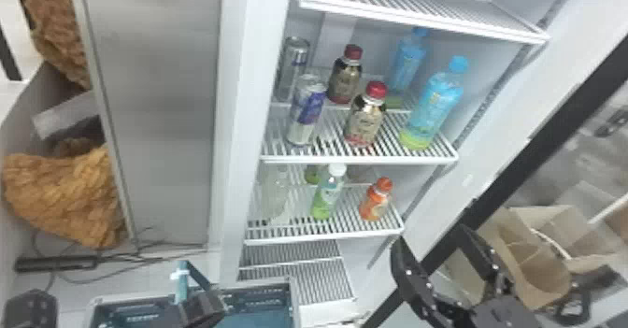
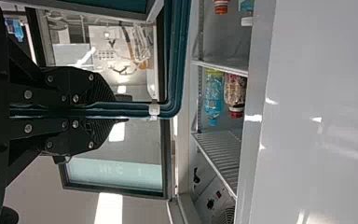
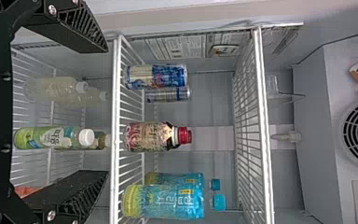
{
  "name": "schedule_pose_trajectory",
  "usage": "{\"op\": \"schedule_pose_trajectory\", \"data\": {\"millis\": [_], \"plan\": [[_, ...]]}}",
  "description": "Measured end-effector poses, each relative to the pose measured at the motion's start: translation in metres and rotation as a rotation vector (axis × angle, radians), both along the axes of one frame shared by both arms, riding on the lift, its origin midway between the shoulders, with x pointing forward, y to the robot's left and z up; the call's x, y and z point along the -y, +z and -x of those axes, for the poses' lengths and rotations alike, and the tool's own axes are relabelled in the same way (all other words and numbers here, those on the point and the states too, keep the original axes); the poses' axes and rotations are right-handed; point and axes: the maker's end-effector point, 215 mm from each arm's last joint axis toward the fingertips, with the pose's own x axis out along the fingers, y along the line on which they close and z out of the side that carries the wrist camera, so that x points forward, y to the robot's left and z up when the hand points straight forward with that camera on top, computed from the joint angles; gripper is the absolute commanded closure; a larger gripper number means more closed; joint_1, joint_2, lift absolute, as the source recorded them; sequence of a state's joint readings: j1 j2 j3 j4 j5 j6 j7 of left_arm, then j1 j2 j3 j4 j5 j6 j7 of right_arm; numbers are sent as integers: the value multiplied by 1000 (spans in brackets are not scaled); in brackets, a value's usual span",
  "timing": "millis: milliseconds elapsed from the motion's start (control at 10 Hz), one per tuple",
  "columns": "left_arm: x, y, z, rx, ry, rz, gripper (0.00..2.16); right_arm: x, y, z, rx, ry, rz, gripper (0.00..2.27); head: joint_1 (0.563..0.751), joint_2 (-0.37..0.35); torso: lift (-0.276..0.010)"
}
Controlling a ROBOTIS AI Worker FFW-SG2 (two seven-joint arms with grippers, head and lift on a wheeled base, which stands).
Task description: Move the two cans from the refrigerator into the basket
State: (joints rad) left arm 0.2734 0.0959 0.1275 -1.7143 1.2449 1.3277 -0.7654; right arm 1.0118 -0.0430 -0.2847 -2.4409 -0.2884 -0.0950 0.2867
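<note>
Two cans stand upright on the refrigerator's middle shelf at its left side: the front can [image 1: 306, 110] and the rear can [image 1: 293, 67]. The right wrist view has the front can [image 3: 156, 76] and rear can [image 3: 168, 94] beyond the fingers. My right gripper [image 1: 441, 261] is open and holds nothing, below and to the right of the shelves; its fingers are wide apart in the right wrist view [image 3: 100, 109]. At the bottom, my left gripper [image 1: 187, 303] is at the basket [image 1: 293, 299]. In the left wrist view, my left gripper [image 2: 107, 110] is shut on the basket handle [image 2: 135, 109].
Red-capped bottles [image 1: 366, 117] and blue bottles [image 1: 432, 107] share the cans' shelf. Below are a green bottle [image 1: 328, 194] and an orange bottle [image 1: 375, 201]. The shelf edge [image 1: 355, 160] and the refrigerator's left wall [image 1: 252, 70] border the opening. Cardboard boxes [image 1: 537, 257] lie at the right.
</note>
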Motion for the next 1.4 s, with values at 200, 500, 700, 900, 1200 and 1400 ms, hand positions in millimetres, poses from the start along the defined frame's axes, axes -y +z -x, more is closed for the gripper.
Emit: {"op": "schedule_pose_trajectory", "data": {"millis": [200, 500, 700, 900, 1200, 1400], "plan": [[0, 0, 0, 0, 1, 2, 1191, -1, -2, -1, -8, 2, -3, 111, 695, -350, -31], [0, 1, 0, 1, 0, 2, 1191, -2, -3, -2, -9, 4, -8, 111, 695, -350, -31], [0, 1, 0, 1, 1, 2, 1191, -3, -5, -3, -14, 5, -11, 111, 695, -350, -31], [-1, 0, 0, -1, 2, 2, 1191, -5, -7, -11, -5, 8, -21, 111, 695, -350, -31], [0, 0, 0, 0, 1, 2, 1191, -17, -8, -36, 25, 27, -54, 111, 695, -350, -31], [-1, 0, 0, -1, 2, 2, 1191, -23, -11, -59, 43, 37, -69, 111, 695, -350, -31]]}}
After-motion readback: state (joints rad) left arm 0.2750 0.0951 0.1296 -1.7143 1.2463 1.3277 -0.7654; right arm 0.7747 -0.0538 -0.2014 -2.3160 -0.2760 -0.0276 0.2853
